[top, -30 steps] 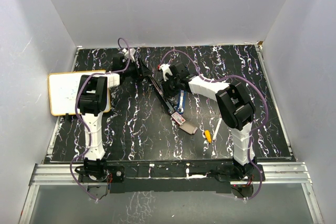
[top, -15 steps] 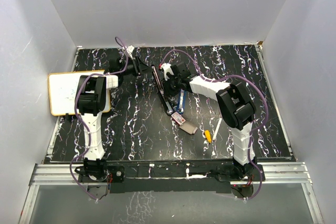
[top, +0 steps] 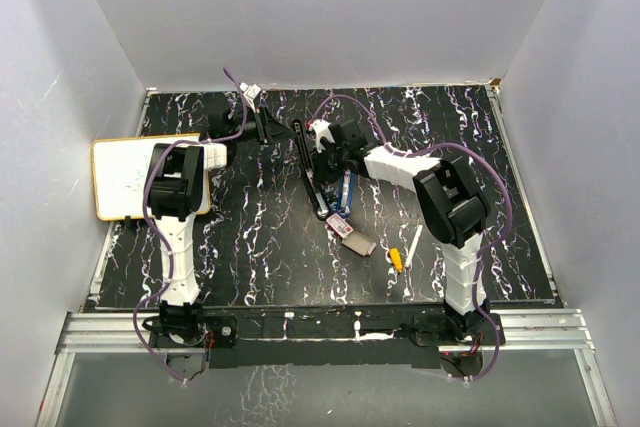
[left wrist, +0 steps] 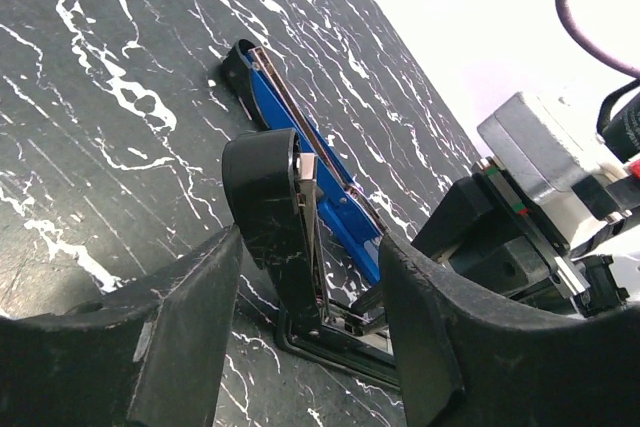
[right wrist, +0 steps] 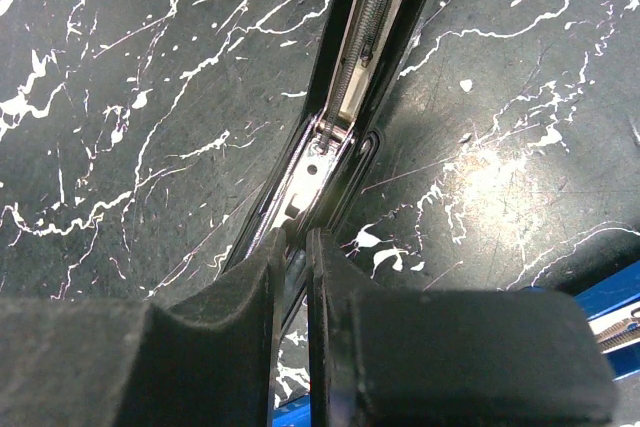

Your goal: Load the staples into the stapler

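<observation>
The black stapler (top: 310,172) lies hinged open at mid table, its lid (left wrist: 270,207) standing up off the base. My right gripper (top: 318,155) is shut on the stapler's base rail near the hinge (right wrist: 330,137), its fingertips (right wrist: 295,239) pinching the metal channel. My left gripper (top: 264,127) is open behind the stapler; in the left wrist view the lid stands between its spread fingers (left wrist: 310,247) without touching them. The staples box (top: 350,235), red and white with a tan tray, lies on the table near the stapler's front end, away from both grippers.
A blue stapler (top: 345,190) lies right beside the black one and shows in the left wrist view (left wrist: 300,127). A white pen (top: 400,255) and a yellow object lie right of the box. A whiteboard (top: 130,175) sits at the left edge.
My left gripper has moved up. The lid has swung up. The right gripper stays on the base.
</observation>
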`<act>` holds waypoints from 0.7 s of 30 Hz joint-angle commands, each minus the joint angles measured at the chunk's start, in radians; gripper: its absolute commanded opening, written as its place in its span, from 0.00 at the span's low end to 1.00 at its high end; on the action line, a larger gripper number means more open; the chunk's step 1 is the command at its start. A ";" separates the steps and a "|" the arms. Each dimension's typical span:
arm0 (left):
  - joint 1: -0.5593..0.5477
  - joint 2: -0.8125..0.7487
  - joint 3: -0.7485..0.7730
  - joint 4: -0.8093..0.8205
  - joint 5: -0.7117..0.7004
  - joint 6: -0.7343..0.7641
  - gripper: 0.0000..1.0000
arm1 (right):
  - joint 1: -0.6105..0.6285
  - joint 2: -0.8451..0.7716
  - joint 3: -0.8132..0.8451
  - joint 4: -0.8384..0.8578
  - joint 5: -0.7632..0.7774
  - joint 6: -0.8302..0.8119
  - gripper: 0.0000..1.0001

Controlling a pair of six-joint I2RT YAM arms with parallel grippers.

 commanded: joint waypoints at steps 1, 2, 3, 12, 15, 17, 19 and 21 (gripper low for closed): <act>-0.028 -0.040 0.018 0.060 0.071 0.017 0.56 | -0.033 0.036 -0.063 -0.055 0.120 -0.053 0.13; -0.033 -0.037 0.029 0.040 0.070 0.039 0.56 | -0.033 0.036 -0.065 -0.052 0.120 -0.055 0.13; -0.038 -0.034 0.042 0.015 0.072 0.064 0.57 | -0.034 0.037 -0.067 -0.050 0.119 -0.055 0.13; -0.061 -0.050 0.038 0.092 0.119 0.104 0.59 | -0.057 0.024 -0.096 -0.018 0.095 -0.055 0.12; -0.068 -0.049 0.042 0.124 0.142 0.102 0.60 | -0.059 0.031 -0.096 -0.015 0.097 -0.053 0.12; -0.075 -0.051 0.047 0.127 0.162 0.108 0.60 | -0.060 0.036 -0.094 -0.012 0.106 -0.045 0.11; -0.081 -0.059 0.046 0.115 0.178 0.131 0.60 | -0.064 0.037 -0.097 -0.006 0.109 -0.036 0.11; -0.085 -0.066 0.039 0.088 0.192 0.166 0.60 | -0.068 0.031 -0.104 0.005 0.114 -0.030 0.11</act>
